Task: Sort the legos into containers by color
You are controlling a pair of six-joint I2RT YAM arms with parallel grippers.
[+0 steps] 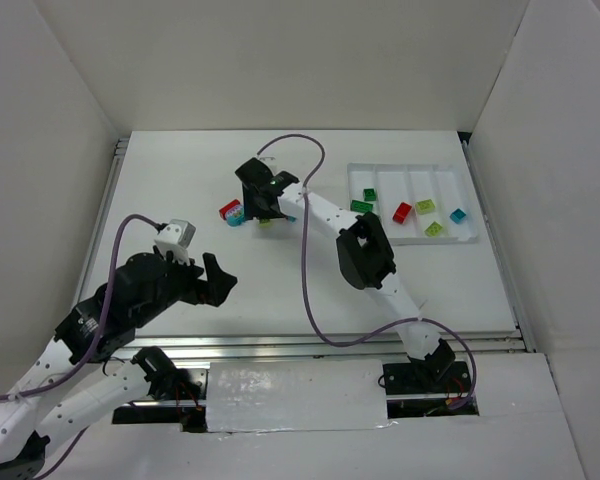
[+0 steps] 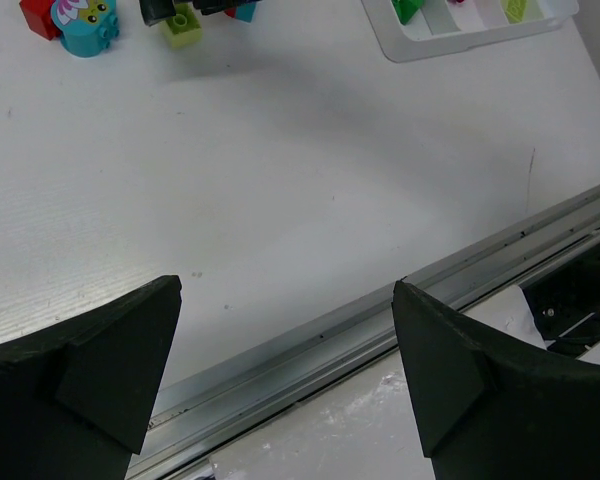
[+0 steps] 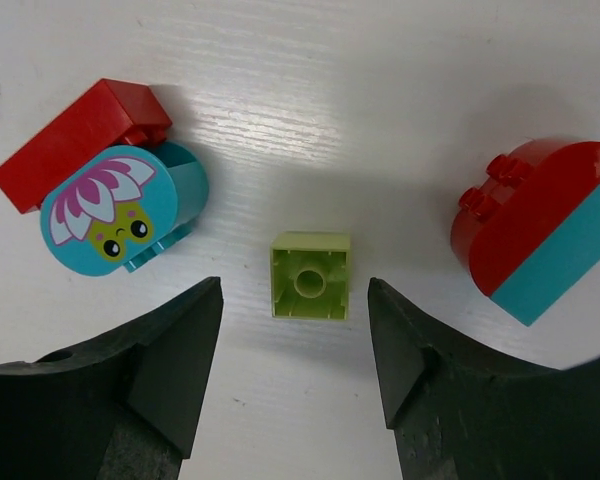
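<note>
My right gripper (image 1: 259, 207) is open and hovers low over a yellow-green brick (image 3: 310, 275), which lies between its fingertips (image 3: 205, 300) with its hollow side showing. A red and teal pair with a flower face (image 3: 105, 200) lies to its left, and a rounded red and teal pair (image 3: 540, 240) to its right. The white tray (image 1: 390, 172) at the back right holds two dark green bricks (image 1: 364, 201), a red one (image 1: 402, 212), two yellow-green ones (image 1: 429, 217) and a teal one (image 1: 458, 215), each colour in its own compartment. My left gripper (image 1: 220, 280) is open and empty, well above the near left of the table.
My right arm (image 1: 365, 250) stretches diagonally across the middle of the table, with a purple cable (image 1: 305, 270) looping beside it. An aluminium rail (image 1: 320, 345) runs along the near edge. White walls enclose the table. The tray's corner shows in the left wrist view (image 2: 420, 45).
</note>
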